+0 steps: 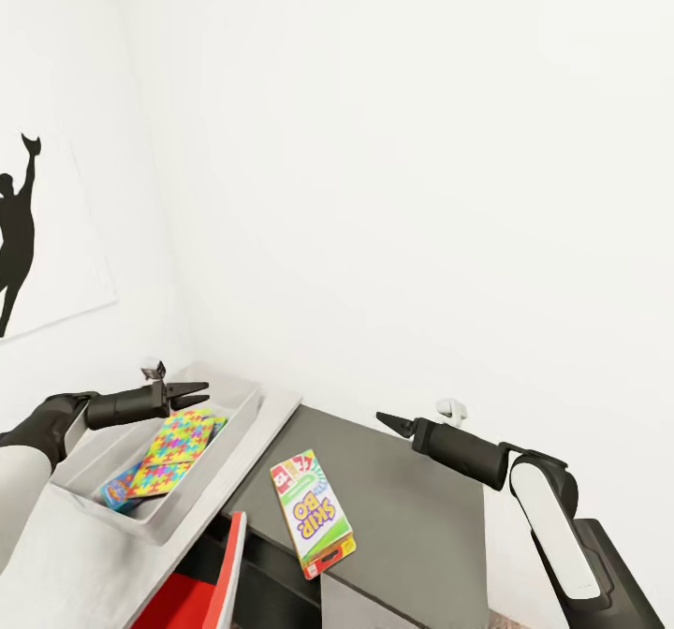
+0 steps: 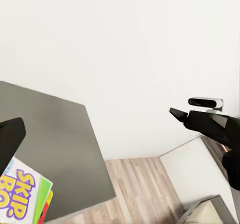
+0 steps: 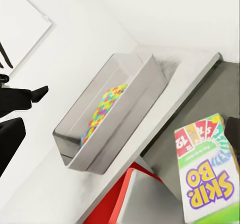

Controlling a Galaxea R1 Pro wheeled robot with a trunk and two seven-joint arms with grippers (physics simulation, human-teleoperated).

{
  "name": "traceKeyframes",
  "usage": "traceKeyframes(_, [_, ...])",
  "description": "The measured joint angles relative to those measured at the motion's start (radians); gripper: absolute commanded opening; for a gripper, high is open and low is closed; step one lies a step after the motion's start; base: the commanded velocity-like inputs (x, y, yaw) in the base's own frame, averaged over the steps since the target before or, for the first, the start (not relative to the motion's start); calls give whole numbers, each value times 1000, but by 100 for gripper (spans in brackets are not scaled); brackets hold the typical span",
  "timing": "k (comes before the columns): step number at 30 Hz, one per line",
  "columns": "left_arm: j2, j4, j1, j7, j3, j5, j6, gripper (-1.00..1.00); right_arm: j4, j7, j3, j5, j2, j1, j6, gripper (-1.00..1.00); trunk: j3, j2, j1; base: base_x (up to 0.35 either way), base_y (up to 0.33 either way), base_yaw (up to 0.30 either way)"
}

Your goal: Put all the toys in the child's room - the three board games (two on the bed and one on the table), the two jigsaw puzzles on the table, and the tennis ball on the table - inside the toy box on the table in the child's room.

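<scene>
skip-bo box lies flat on the dark tabletop, overhanging its near edge; toy box holds puzzles. both the left end effector and right end effector hover wide open, empty. a careless nudge could tip the box off.

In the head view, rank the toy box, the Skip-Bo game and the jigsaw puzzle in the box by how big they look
1. Toy box, largest.
2. Skip-Bo game.
3. Jigsaw puzzle.

The last two look close in size, and the Skip-Bo game lies slightly nearer the camera, so their order is unsure.
</scene>
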Motion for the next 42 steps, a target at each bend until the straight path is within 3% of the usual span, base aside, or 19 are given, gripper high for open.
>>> traceKeyframes(31, [-10, 2, 0, 0, -1, -8, 6, 100, 2, -1, 0, 1, 0, 0, 0, 100, 0, 0, 0, -1, 0, -277])
traceKeyframes(42, [-12, 1, 1, 0, 0, -7, -1, 100, 2, 0, 0, 1, 0, 0, 0, 100, 0, 0, 0, -144, -10, -239])
